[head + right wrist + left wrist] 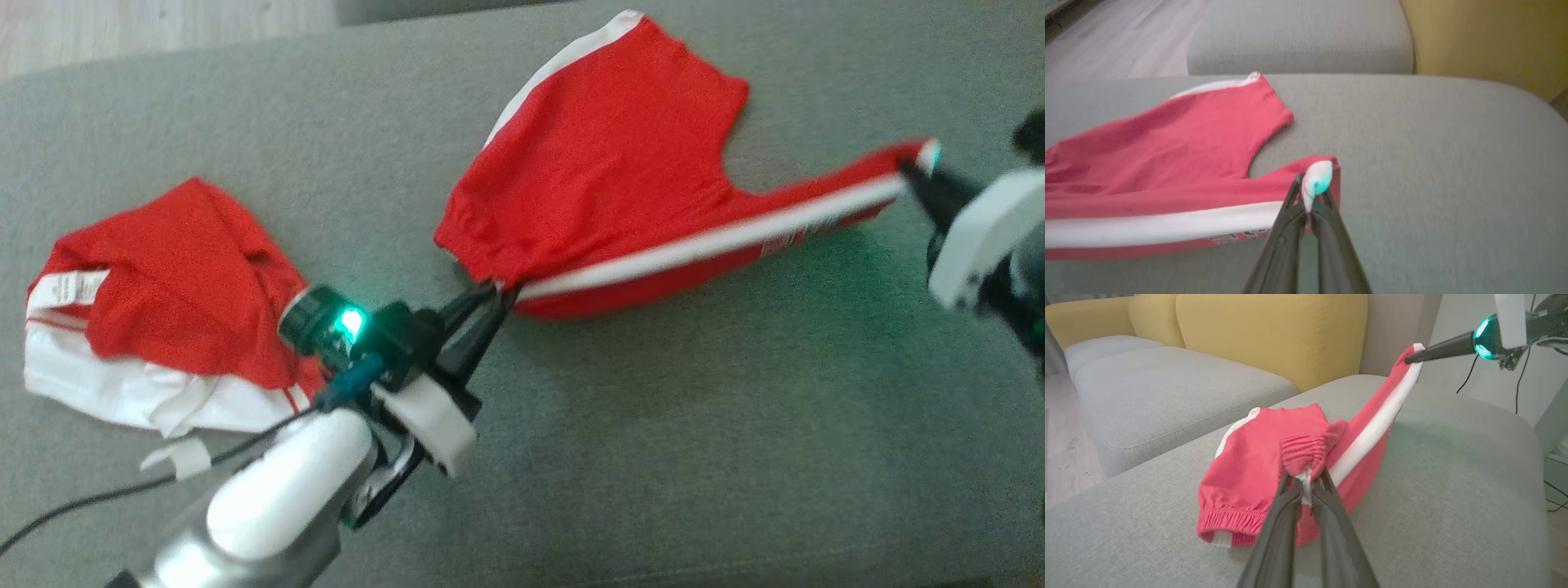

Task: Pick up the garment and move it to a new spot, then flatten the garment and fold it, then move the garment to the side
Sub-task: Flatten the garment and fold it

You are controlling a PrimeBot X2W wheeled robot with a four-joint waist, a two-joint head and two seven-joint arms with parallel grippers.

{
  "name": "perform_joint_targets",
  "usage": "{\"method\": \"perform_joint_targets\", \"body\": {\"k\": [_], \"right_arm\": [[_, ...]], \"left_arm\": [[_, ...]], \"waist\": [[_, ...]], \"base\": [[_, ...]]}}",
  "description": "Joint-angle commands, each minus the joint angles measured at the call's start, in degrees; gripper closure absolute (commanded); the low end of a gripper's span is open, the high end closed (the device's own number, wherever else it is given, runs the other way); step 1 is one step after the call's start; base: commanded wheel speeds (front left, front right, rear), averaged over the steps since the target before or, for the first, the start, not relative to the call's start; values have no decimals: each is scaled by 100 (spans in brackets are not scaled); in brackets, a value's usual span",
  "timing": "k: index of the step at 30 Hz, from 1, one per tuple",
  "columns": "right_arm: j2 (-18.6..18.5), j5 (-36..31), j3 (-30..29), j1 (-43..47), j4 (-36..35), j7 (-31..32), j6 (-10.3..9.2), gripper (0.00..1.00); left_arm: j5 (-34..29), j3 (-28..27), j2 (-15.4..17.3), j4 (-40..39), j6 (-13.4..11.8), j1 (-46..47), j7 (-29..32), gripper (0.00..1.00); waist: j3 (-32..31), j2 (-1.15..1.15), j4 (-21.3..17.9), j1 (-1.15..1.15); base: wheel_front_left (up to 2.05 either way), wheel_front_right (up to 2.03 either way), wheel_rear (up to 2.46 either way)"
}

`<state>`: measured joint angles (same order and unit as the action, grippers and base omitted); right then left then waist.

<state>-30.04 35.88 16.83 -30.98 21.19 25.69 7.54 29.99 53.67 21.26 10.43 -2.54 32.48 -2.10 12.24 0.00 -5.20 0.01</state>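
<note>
**Red fabric shorts** (604,163), with a white side stripe and a gathered elastic waistband, hung stretched between the two pincers over a broad grey woven cushion (669,457).

- **Grip:** The left gripper (1306,479) was closed to a narrow gap on a bunched fold of the waistband. The right gripper (1309,192) was clamped fully on the white-striped corner of one leg hem.
- **Position:** The striped edge ran taut from one set of fingertips to the other, raised off the cushion. The other leg lay flat on the grey surface beyond that line, on the side away from both wrists.
- **Nearby:** On the outer side of the left gripper, close to its forearm, a crumpled red-and-white garment (155,318) rested on the same cushion, apart from the shorts. A thin black cable (73,506) trailed from the left wrist, where a green indicator light (351,324) glowed.
- **Room:** Ahead of the left gripper's fingers stood a mustard-yellow upholstered sofa back (1269,330), with pale grey seat cushions (1167,388) below it. Pale wooden flooring (1065,457) lay to their left.
</note>
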Motion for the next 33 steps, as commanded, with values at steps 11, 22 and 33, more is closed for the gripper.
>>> {"method": "perform_joint_targets", "body": {"k": [11,22,33], "right_arm": [[561,-1021,-131,-1660,691,-601,-5,100],[879,-1593,136,-3002,2032,-1342,-5,100],[1062,-1747,421,-3778,3335,-1932,-5,100]], "left_arm": [[26,-409,-365,600,94,1138,-48,100],[99,-531,-843,1440,282,1995,-168,100],[61,-368,-1278,2145,499,2524,-233,100]], "waist": [[836,0,581,-1],[1474,0,944,-1],[1778,0,1361,-1]], "base": [[0,0,0],[0,0,0],[0,0,0]]}}
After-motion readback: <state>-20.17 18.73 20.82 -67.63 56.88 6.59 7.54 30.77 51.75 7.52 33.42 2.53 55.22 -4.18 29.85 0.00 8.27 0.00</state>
